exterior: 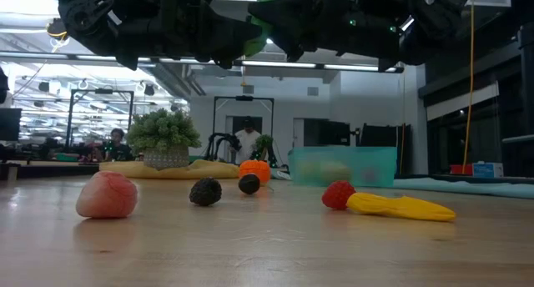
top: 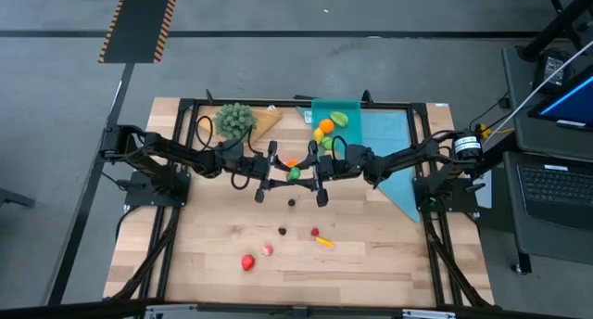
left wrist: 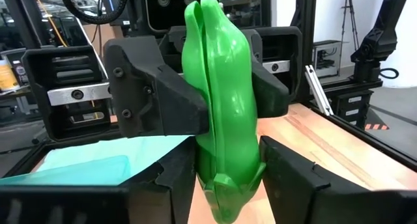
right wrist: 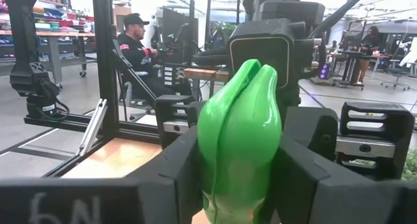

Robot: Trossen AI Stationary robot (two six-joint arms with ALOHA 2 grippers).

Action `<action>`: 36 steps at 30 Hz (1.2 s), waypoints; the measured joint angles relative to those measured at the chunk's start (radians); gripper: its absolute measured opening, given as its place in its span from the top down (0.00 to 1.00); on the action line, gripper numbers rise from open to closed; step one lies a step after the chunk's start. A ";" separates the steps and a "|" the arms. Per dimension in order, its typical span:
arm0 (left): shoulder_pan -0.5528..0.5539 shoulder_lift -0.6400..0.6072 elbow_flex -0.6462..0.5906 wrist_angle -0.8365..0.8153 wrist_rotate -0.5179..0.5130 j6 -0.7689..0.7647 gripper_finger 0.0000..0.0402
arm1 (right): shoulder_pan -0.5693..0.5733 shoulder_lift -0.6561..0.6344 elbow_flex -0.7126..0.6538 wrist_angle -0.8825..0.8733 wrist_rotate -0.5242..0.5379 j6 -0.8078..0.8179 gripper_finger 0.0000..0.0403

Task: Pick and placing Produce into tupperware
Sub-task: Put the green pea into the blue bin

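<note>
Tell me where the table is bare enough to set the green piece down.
Bare wood lies along the table's left side, left of the red piece, and on the right between the yellow piece and the blue cloth. It is crowded in the tupperware and under both grippers, left gripper and right gripper, holding the green piece.
</note>
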 joint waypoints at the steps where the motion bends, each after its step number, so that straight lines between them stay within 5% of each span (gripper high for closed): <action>1: 0.000 0.000 0.000 0.000 -0.001 0.000 0.60 | 0.000 0.000 0.000 0.000 0.000 0.000 0.65; 23: 0.002 -0.031 -0.001 -0.014 -0.005 0.006 0.59 | -0.029 -0.003 0.000 0.001 -0.029 0.036 0.68; 36: 0.031 -0.156 -0.001 -0.224 -0.007 0.011 0.58 | -0.097 -0.002 -0.001 -0.031 -0.111 0.086 0.68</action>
